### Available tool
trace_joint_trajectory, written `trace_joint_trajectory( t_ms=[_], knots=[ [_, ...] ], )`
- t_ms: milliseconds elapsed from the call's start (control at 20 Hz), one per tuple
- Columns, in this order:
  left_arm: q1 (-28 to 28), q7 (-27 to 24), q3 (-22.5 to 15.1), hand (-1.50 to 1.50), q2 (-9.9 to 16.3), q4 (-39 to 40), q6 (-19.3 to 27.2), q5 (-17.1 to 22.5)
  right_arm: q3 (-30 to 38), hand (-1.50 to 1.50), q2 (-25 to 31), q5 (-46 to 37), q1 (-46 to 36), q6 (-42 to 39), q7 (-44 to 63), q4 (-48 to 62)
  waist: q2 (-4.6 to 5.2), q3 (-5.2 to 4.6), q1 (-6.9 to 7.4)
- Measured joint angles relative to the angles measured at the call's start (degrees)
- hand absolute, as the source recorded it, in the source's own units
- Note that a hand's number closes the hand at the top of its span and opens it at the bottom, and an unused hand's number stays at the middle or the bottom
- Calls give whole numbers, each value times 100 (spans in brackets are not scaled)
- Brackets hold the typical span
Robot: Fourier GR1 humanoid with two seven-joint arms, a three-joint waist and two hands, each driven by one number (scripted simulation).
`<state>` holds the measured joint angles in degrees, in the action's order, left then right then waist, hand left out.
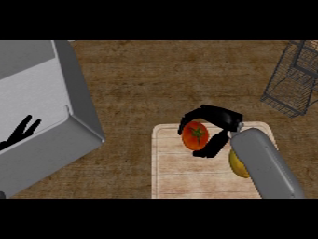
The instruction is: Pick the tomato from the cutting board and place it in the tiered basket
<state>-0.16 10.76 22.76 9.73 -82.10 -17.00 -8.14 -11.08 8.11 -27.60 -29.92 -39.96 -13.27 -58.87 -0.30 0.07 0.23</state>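
A: Tomato (195, 135) first: where do we have it against our right hand (213, 122)?

B: It sits on the cutting board (175, 172), tucked inside the curl of that hand. Our fingers arch over its far side and our thumb comes down on its near side, so we judge we are grasping it, though it looks as if it rests on the board.

A: Any long axis to mind?

B: It reads a little taller than wide from above, stem mark facing up at us; we would not lean on that.

A: And the tiered basket (300, 79)?

B: Away from us and to the right of the hand, well apart from it, on the counter beyond the board's far right corner. So the carry, as we judge it, goes up, forward and rightward.

A: Our left hand (13, 135)?

B: Far to the left of the tomato, over the grey sink (79, 107), fingers straight and spread, resting. The right is plainly nearer.

A: Anything close by?

B: A yellow fruit (238, 164) lies just beside our right forearm, partly hidden beneath it.
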Motion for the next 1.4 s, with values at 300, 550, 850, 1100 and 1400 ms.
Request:
trace_joint_trajectory(
  t_ms=[300, 550, 850, 1100, 1400],
  knots=[
    [88, -124, 31, 0, -30, -54, -11, -15, 260, 150, -49, 43, 196, 223, -163, -174, 2, 1, -6],
    [89, -114, 74, 0, -29, -89, -78, -14, 691, 150, -358, -372, -175, 1393, 1240, -52, 4, -13, 10],
    [11, -94, 101, 0, -32, -70, -184, -38, 935, 150, -516, -1533, -836, 3067, 3642, 100, -13, -65, 73],
    [-68, -96, 67, 0, -33, -8, -274, -116, 805, 150, -716, -2676, -1730, 4136, 5758, 150, -17, -60, 190],
    [-121, -150, 38, 0, -114, 14, -254, -287, 400, 150, -763, -4067, -2969, 4570, 7571, 353, -2, -30, 260]
  ],
)
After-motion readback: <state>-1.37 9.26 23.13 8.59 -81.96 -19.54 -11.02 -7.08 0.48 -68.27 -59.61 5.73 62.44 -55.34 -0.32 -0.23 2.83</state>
